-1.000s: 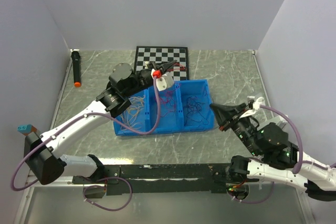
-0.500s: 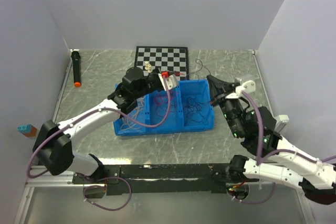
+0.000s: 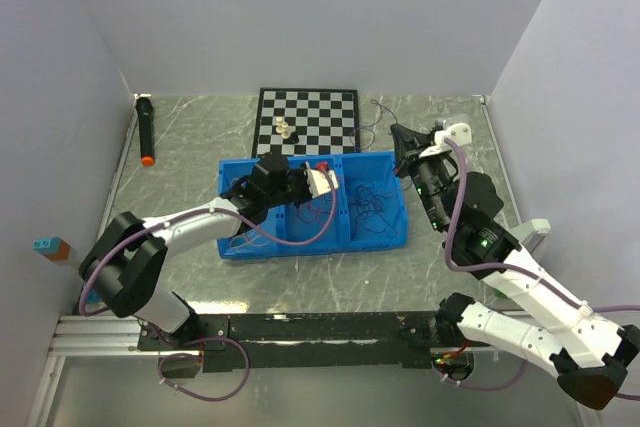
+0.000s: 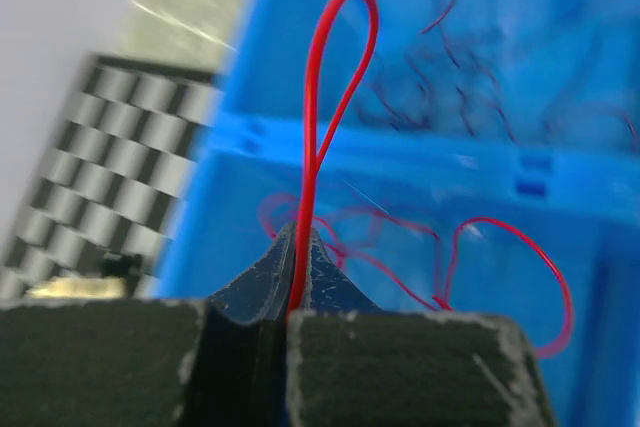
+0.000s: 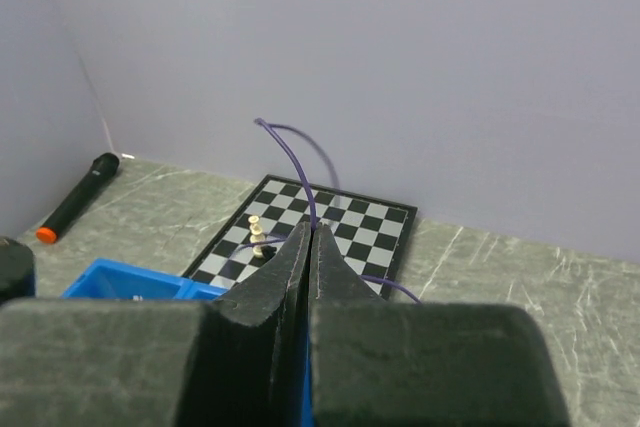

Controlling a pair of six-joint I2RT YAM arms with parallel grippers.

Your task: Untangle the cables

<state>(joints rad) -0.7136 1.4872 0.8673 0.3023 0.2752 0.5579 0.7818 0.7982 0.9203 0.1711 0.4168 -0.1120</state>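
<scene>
A blue bin [image 3: 400, 237] holds the cables in three compartments: yellow-orange wires [image 3: 255, 215] on the left, red wires [image 3: 318, 209] in the middle, dark purple wires [image 3: 372, 205] on the right. My left gripper [image 3: 330, 183] hangs over the middle compartment. In the left wrist view that gripper [image 4: 300, 239] is shut on a red wire [image 4: 322, 97] that loops upward, above more red wires [image 4: 500, 247]. My right gripper [image 3: 397, 137] is past the bin's far right corner. In its own view it [image 5: 312, 229] is shut on a dark purple wire [image 5: 300, 162] that arcs up.
A chessboard [image 3: 325, 107] with small pale chess pieces [image 3: 283, 129] lies behind the bin. A black microphone with an orange tip [image 3: 146, 132] lies at the far left by the wall. White walls close in the table on three sides.
The left gripper came back from the chessboard edge to above the middle compartment with the red wire. The right gripper swung from the bin's right side to its far right corner, lifting the purple wire.
</scene>
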